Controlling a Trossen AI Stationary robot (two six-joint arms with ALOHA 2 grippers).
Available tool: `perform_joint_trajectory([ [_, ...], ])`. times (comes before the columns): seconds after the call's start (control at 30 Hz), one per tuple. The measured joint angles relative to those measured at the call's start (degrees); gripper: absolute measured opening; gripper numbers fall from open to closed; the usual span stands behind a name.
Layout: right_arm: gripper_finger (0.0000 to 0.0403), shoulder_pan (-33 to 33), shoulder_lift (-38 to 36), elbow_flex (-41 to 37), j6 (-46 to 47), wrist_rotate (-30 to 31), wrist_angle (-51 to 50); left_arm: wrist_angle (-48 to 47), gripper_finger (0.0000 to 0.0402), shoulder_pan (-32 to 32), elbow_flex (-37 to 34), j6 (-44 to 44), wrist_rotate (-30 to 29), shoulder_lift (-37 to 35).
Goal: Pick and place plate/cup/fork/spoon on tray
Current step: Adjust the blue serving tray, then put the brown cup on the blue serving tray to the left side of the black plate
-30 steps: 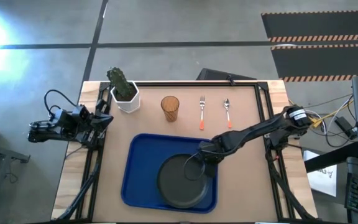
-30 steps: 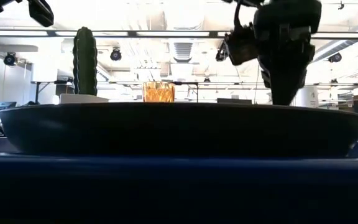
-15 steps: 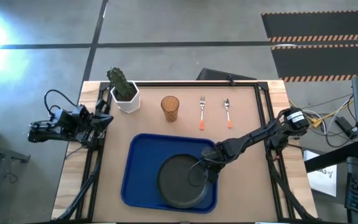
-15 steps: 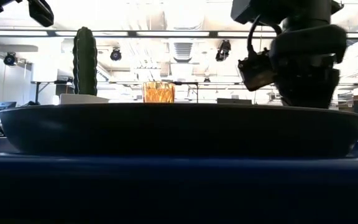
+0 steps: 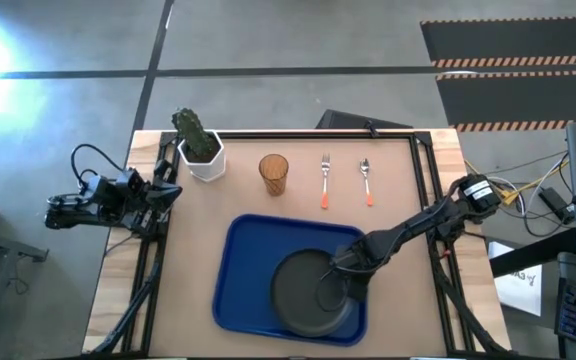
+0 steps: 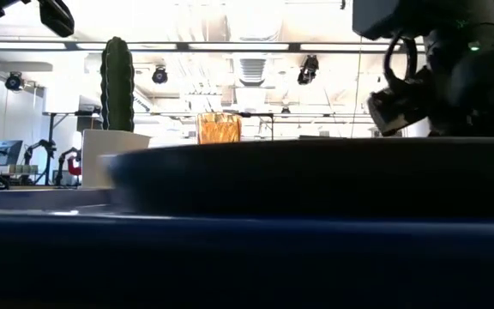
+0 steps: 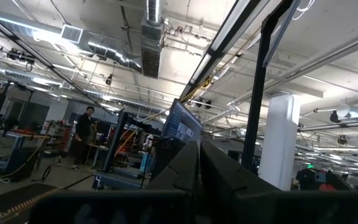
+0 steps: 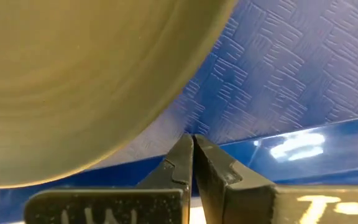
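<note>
High view: the plate (image 5: 308, 295) is seen lying on the blue tray (image 5: 243, 290) at lower centre, with the right tool (image 5: 340, 268) pressed shut, empty, at the plate's right rim. Plate placement is judged finished. The cup (image 5: 274, 174), fork (image 5: 325, 180) and spoon (image 5: 366, 180) are left on the desk (image 5: 398, 190) at upper centre; next, opened fingers are needed. The left tool (image 5: 168, 193) is parked shut at left.

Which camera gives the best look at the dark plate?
The high view: it shows the whole round plate lying on the blue tray. The low view shows only its dark side edge-on. The right wrist view shows part of its rim close up. The left wrist view misses it.
</note>
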Motion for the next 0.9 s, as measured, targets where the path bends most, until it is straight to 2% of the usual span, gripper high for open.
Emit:
perform_joint_trajectory([
  [0.27,0.0008,0.0,-3.9,-0.4,-1.5,0.7,-5.1,0.0,0.0000,0.0,0.0,0.0,-0.1,0.0],
  [0.4,0.0008,-0.1,-7.3,0.8,0.2,4.3,-5.1,0.0,0.0000,0.0,0.0,0.0,-0.7,0.0],
  [0.5,0.0008,-0.4,-10.9,2.9,2.3,8.7,-5.0,-1.0,0.0000,0.0,0.1,0.0,-6.1,0.9],
  [0.63,0.0008,-0.9,-16.2,7.8,6.2,18.1,-4.8,-10.1,0.0000,0.0,1.7,-0.6,-13.1,5.5],
  [0.77,0.0009,-1.1,-20.5,14.1,5.0,28.8,-4.4,-10.7,0.0011,0.0,6.0,-0.5,-11.7,14.3],
  [0.9,0.0009,-1.2,-22.6,20.4,-1.2,36.8,-4.4,-17.2,0.0059,0.0,15.5,1.7,-9.6,25.8],
])
